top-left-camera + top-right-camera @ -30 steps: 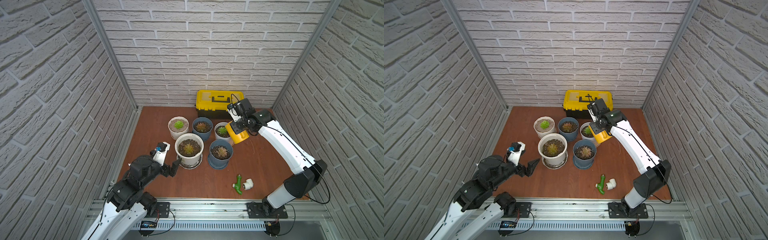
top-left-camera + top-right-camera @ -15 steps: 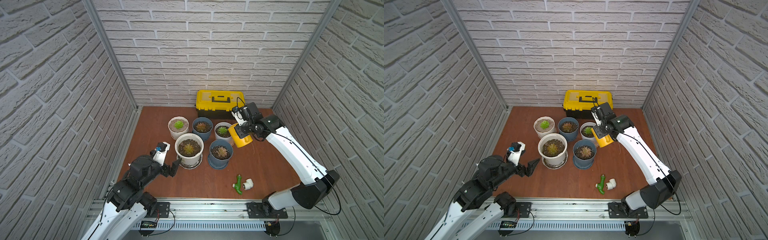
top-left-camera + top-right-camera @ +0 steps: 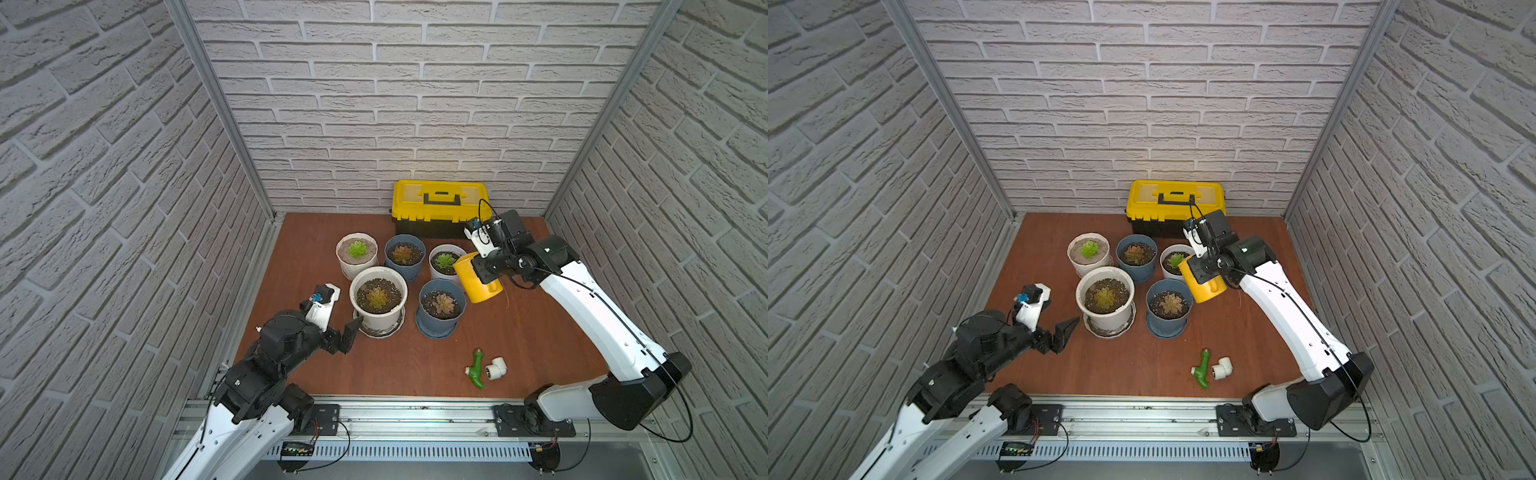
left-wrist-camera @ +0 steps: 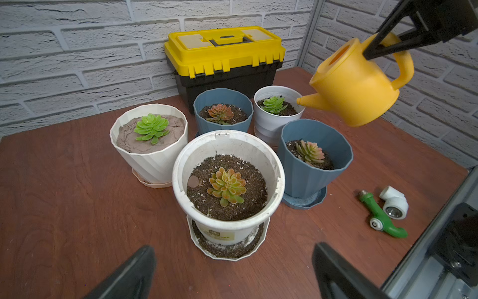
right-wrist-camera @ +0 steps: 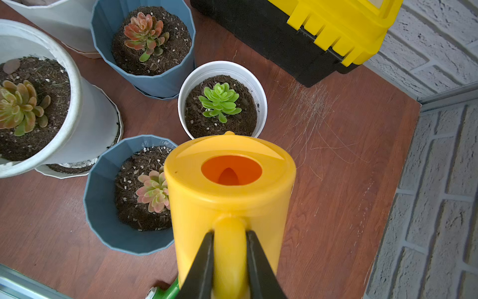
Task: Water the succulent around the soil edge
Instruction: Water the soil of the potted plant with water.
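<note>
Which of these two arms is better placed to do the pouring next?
Right: the right pincer grips the yellow watering can by the handle, spout near the rim of the small white pot. The left pincer is open, empty, low by the large white pot.

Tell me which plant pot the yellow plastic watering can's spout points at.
The small round white plastic pot with the bright green succulent in dark soil. The spout tip is at its rim; the other green succulent's pot is ribbed, with pale soil.

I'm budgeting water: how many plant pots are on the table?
5: cream pot and blue pot at the back, small white pot beside the watering can, large white pot and second blue pot in front. None seem hidden.
</note>
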`<state>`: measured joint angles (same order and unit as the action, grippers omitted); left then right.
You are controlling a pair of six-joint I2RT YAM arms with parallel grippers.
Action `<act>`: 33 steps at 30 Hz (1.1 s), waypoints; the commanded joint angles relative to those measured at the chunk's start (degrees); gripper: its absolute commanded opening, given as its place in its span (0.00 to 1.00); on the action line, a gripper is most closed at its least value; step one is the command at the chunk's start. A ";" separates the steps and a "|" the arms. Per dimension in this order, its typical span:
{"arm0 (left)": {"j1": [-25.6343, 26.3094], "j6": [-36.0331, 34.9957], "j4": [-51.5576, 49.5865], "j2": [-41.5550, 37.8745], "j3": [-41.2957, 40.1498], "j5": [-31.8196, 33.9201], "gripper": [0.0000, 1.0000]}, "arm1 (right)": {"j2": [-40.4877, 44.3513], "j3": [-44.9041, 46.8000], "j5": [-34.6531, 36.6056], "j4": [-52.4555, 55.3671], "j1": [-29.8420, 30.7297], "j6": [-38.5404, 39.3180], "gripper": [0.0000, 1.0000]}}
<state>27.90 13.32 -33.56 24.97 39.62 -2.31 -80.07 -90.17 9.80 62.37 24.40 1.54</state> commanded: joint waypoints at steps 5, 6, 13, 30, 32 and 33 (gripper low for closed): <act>-0.35 0.30 1.03 -0.45 0.37 0.20 0.98 | 1.50 0.29 -2.34 -1.71 1.32 -1.34 0.03; -0.39 0.31 1.04 -0.52 0.36 0.21 0.98 | 1.29 -0.02 -2.74 -1.83 1.51 -1.36 0.03; -0.39 0.30 0.95 -0.69 0.37 0.28 0.98 | -0.78 -2.38 -3.99 -2.42 3.35 -1.54 0.03; -0.39 0.30 0.95 -0.91 0.27 0.34 0.98 | -9.29 -10.14 -4.29 -3.13 4.69 -0.31 0.03; -0.34 0.30 0.95 -0.93 0.24 0.39 0.98 | -10.49 -11.33 -3.65 -2.92 4.69 -0.13 0.03; -0.46 0.30 0.96 -0.85 0.22 0.38 0.98 | -11.16 -12.02 -3.22 -2.72 4.69 -0.02 0.03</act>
<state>27.90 13.32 -33.69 24.56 39.62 -2.26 -90.39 -99.53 5.96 61.89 28.73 0.89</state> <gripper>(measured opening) 0.983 0.211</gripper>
